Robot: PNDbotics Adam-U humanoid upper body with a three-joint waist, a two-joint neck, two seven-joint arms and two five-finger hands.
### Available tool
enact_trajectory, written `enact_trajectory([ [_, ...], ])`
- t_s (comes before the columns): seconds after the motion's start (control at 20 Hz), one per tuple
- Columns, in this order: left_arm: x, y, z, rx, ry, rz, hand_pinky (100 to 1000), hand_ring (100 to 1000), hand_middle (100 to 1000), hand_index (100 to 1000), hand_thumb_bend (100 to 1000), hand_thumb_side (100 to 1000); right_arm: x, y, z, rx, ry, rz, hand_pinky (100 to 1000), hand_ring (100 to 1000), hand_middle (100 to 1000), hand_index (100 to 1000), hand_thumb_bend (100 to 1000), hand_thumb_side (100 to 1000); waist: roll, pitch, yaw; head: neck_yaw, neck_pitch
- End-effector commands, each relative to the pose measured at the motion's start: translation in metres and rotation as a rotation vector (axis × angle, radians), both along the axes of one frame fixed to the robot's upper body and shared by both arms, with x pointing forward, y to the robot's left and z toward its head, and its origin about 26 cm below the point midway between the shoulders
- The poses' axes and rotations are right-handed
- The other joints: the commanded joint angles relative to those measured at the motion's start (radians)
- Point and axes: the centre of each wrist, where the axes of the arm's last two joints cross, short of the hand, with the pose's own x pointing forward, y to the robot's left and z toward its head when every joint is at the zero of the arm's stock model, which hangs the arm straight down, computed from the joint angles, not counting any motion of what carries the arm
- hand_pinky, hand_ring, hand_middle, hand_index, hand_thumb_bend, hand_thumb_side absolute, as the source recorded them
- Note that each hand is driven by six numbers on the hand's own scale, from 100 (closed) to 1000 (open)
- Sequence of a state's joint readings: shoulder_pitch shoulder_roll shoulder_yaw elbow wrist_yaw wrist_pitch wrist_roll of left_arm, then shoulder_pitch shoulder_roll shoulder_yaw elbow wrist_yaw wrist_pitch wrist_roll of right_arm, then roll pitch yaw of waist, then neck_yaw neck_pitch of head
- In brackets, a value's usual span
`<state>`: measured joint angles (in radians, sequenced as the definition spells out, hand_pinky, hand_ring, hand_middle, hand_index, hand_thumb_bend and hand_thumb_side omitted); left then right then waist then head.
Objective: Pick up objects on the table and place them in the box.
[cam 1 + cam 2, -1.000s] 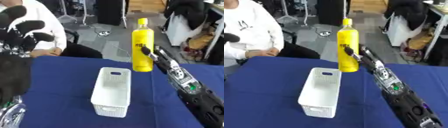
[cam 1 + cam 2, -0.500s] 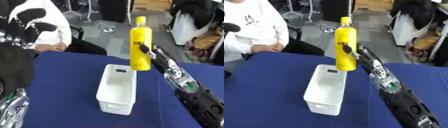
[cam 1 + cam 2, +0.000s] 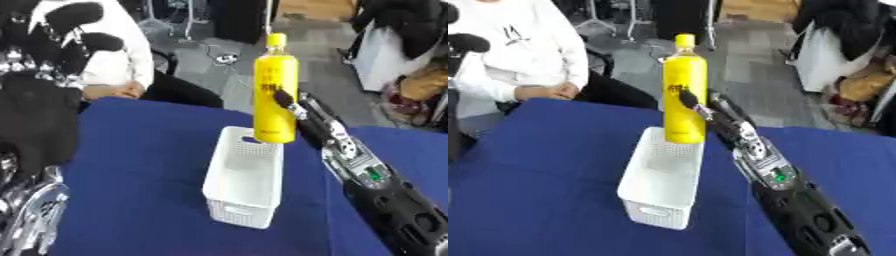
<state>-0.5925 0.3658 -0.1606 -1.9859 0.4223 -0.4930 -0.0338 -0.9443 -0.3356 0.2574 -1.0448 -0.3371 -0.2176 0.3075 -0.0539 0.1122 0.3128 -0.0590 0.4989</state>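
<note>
right hand: the right hand (image 3: 293, 107) is clamped on the yellow bottle (image 3: 274, 95) at mid-body, with dark fingers (image 3: 690, 100) curled across the label side; the arm runs down from it to the lower right.
left hand: the left hand (image 3: 54, 47) is raised at the upper left, well away from the box; whether its fingers are curled or straight I cannot tell.
bottle place: upright in the air, its base over the far end of the white box (image 3: 248, 175) and well above the far rim.
box place: on the blue table (image 3: 140, 165), long axis running away from the robot; it looks empty inside.
handling, judged: a rigid plastic bottle, tall and smooth, probably slippery and top-heavy if filled. The mid-body hold suits it; the narrow neck would let it swing.
fit, judged: the bottle is much taller than the box walls, so standing it would leave it tippy. Laid along the box it should rest better.
count: one bottle, one box, and no other loose objects visible on the table.
</note>
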Motion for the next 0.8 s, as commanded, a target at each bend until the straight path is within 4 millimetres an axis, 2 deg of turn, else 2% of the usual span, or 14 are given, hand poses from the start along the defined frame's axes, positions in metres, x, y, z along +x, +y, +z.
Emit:
enact_trajectory([
  [0.05,-0.003,-0.003,0.01,0.0,-0.021,-0.015,700,756,850,860,272,905,0.002,-0.011,0.01,0.0,-0.015,0.006,100,100,100,426,268,657,0.001,-0.01,0.006,0.023,0.001],
  [0.25,-0.003,-0.006,0.012,0.007,-0.014,-0.019,698,755,850,861,273,905,0.003,-0.021,0.007,-0.002,-0.011,-0.004,100,100,100,426,273,660,-0.009,-0.006,0.009,0.043,0.005],
  [0.45,-0.003,-0.006,0.011,0.012,-0.012,-0.017,697,755,850,861,272,905,0.002,-0.031,0.008,-0.028,-0.042,-0.027,100,100,100,421,275,673,-0.009,-0.003,0.007,0.049,0.01],
  [0.8,-0.003,-0.004,0.009,0.013,-0.011,-0.005,696,755,850,861,271,904,-0.002,-0.051,0.017,-0.195,-0.299,-0.049,100,100,100,377,271,755,-0.005,-0.005,-0.002,0.053,0.006],
])
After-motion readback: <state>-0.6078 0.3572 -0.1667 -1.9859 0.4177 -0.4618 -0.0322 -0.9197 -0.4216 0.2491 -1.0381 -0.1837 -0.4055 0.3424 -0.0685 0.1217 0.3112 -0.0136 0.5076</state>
